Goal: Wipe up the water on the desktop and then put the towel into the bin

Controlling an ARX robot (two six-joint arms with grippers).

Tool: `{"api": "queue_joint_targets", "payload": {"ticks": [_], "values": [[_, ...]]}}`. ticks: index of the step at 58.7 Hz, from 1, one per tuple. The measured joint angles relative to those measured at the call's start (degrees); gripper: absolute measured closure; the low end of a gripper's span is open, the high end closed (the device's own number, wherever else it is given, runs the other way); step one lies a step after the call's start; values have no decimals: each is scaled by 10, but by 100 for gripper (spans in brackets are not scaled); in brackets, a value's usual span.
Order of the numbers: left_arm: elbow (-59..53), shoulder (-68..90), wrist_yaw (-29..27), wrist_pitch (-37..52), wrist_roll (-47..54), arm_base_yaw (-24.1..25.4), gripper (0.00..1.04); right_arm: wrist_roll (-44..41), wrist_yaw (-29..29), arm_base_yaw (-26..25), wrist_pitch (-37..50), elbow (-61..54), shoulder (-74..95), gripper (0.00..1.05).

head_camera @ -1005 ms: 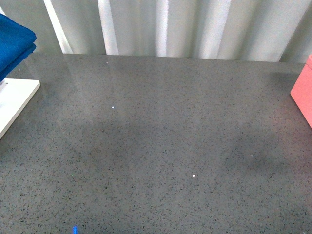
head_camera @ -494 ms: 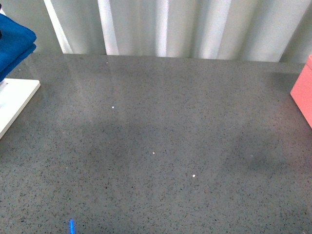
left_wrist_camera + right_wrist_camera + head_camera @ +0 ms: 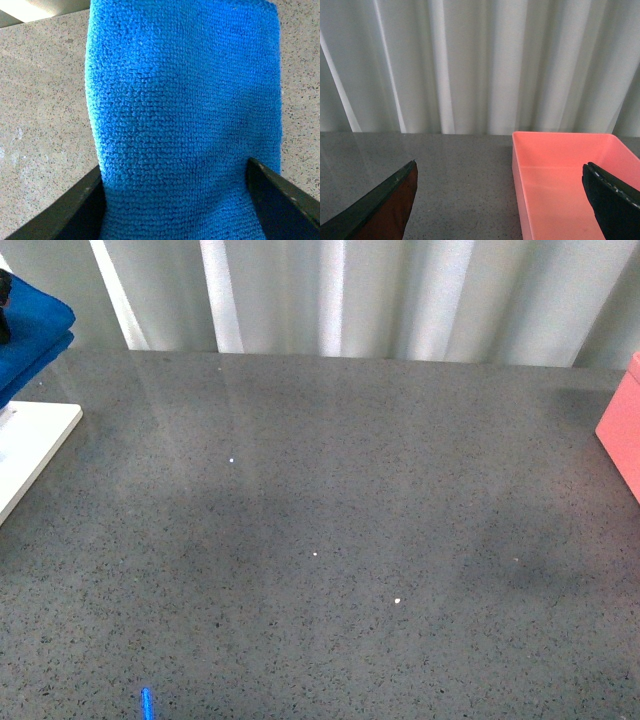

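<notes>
Front view: at ten o'clock, on the far left edge, the blue towel [image 3: 28,340] lies folded in two thick layers, overlapping the far corner of a flat white board [image 3: 30,445] that rests on the desk [image 3: 330,540]. The grey speckled desk stretches toward three o'clock, glossy, with a few tiny bright specks near its middle and a small blue glint [image 3: 146,702] at seven o'clock by the near edge. Pale pleated curtains [image 3: 330,295] hang behind the desk from eleven to one o'clock. At three o'clock a corner of the pink bin [image 3: 622,430] stands on the desk, cut off by the frame.

Left wrist view: the towel fills most of the picture, fuzzy and bright, lying on the desk. The left fingers [image 3: 75,210] are spread wide apart, one at each long edge of the towel, which spans the whole gap between them; whether they press on it cannot be told.

Right wrist view: the right fingers [image 3: 380,210] stand wide apart with nothing between them, above the desk. The bin sits beyond them, close to the curtains.
</notes>
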Motion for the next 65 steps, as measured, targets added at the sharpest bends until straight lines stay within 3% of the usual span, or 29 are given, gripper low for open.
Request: {"api": "queue_joint_targets", "payload": {"ticks": [15, 18, 29, 39, 50, 65], "values": [[-2, -4, 18, 3, -9, 9, 64, 0, 0, 0, 0, 0, 0, 7], [-8, -14, 35, 3, -16, 12, 76, 0, 0, 0, 0, 0, 0, 7], [-44, -67, 124, -4, -35, 6, 100, 0, 0, 0, 0, 0, 0, 7], [-82, -147, 225, -7, -73, -9, 100, 0, 0, 0, 0, 0, 0, 7], [-89, -224, 289, 14, -122, -24, 100, 0, 0, 0, 0, 0, 0, 7], [-163, -316, 416, 41, -182, -76, 100, 0, 0, 0, 0, 0, 0, 7]]}}
